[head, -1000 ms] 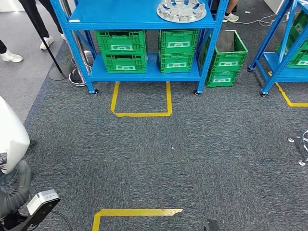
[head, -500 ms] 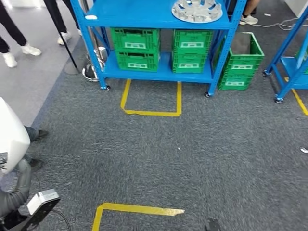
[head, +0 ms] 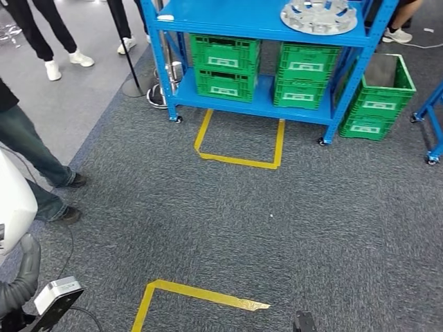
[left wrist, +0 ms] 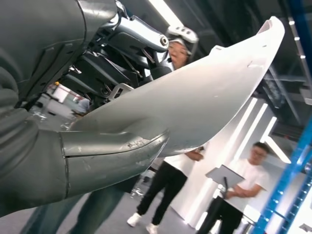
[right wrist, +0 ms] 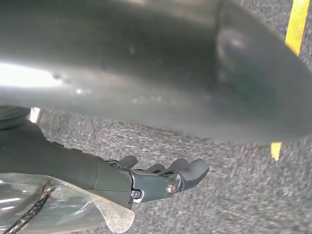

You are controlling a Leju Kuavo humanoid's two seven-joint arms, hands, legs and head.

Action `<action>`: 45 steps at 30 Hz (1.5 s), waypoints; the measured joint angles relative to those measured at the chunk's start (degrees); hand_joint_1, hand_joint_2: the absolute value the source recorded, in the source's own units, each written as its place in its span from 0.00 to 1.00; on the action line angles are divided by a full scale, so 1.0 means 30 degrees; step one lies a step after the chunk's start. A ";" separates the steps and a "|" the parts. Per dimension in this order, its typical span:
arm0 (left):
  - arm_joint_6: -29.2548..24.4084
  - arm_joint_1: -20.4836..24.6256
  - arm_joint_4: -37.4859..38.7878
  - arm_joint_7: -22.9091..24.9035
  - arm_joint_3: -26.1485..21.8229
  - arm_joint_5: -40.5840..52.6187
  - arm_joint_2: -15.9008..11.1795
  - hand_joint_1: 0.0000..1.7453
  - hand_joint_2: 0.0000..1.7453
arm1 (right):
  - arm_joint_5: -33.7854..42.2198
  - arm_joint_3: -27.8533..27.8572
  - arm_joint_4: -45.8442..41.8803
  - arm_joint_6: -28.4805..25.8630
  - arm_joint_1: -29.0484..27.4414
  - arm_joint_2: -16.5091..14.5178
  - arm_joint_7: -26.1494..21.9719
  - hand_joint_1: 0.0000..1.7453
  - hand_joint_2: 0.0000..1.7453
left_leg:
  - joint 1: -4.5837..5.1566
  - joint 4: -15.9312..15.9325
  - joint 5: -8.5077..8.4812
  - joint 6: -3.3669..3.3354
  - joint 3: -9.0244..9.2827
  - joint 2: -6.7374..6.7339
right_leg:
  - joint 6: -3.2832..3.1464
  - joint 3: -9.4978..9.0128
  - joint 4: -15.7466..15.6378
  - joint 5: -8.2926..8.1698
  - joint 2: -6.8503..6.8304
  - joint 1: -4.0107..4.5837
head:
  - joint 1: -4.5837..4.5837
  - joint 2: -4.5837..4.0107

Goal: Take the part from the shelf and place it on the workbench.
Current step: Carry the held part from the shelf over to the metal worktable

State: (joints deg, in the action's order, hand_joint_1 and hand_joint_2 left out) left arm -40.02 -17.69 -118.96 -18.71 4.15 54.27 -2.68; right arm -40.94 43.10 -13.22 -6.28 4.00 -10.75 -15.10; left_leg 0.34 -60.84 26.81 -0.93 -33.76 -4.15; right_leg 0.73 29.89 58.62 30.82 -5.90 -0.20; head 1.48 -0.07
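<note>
A humanoid robot faces a blue shelf (head: 261,31) across a stretch of grey carpet (head: 313,228), with a silver wheel-cover-like disc lying flat on the shelf's upper board, toward the robot's right end. Green crates (head: 224,63) are stacked on the lower board, another green crate (head: 380,97) stands on the floor just beside the shelf's right post, and yellow tape (head: 240,149) marks a box on the carpet in front of the shelf; a second tape outline (head: 199,296) lies near the robot's feet. People's legs (head: 31,166) show at the left edge. The right robot hand (right wrist: 162,178) hangs over the carpet with its fingers stretched out and slightly apart, holding nothing. The left robot hand (left wrist: 84,161) shows a thick grey thumb lying along a white body shell, and its fingers are closed on the shell. By the look of it the task is at the carrying stage, the white shell already picked up. The next move likely calls for turning away from the shelf and carrying the white shell to the workbench.
</note>
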 joint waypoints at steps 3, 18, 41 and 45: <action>-0.0007 0.0152 0.0024 -0.0084 0.0015 -0.0075 0.0000 1.00 1.00 | 0.0004 0.0003 -0.0033 -0.0040 -0.0004 0.0005 -0.0118 0.00 0.00 | 0.0092 0.0571 0.0065 -0.0095 0.0082 0.0197 | 0.0272 0.0015 -0.0025 0.0093 -0.0586 0.0063 | 0.0022 0.0000; 0.0007 0.1518 0.0918 -0.0862 0.1121 -0.0397 0.0228 1.00 1.00 | 0.0643 0.0694 -0.0446 0.0002 -0.0824 0.0499 -0.1078 0.00 0.00 | 0.0020 0.0721 -0.0442 -0.0018 -0.0202 0.3863 | -0.0114 0.0217 -0.0260 -0.0387 0.3166 -0.0002 | 0.0120 0.0000; 0.0007 0.3388 0.3228 -0.0450 0.3406 -0.0918 0.0588 1.00 1.00 | -0.0719 0.2810 -0.2745 0.0350 -0.2226 0.0401 0.0430 0.00 0.00 | -0.0139 0.0924 -0.0314 -0.0351 0.0036 0.2158 | 0.0635 0.2470 0.5042 0.2197 0.1957 -0.0225 | 0.0097 0.0000; 0.0006 0.3427 0.3373 -0.0454 0.3472 -0.0920 0.0621 1.00 1.00 | -0.0718 0.2909 -0.2783 0.0344 -0.2248 0.0410 0.0426 0.00 0.00 | -0.0102 0.0820 -0.0281 -0.0251 0.0064 0.3240 | 0.0322 0.0871 0.0646 -0.0404 0.3341 -0.0263 | 0.0078 0.0000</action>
State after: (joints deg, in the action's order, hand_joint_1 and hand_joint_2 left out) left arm -40.00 -7.41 -108.84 -20.08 14.56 51.51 -0.82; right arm -43.10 51.83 -21.57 -5.25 -2.74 -9.52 -13.82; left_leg 0.03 -58.38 25.96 -1.68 -33.56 5.57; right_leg 1.70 32.50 60.56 29.61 4.13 -0.99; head 1.71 -0.07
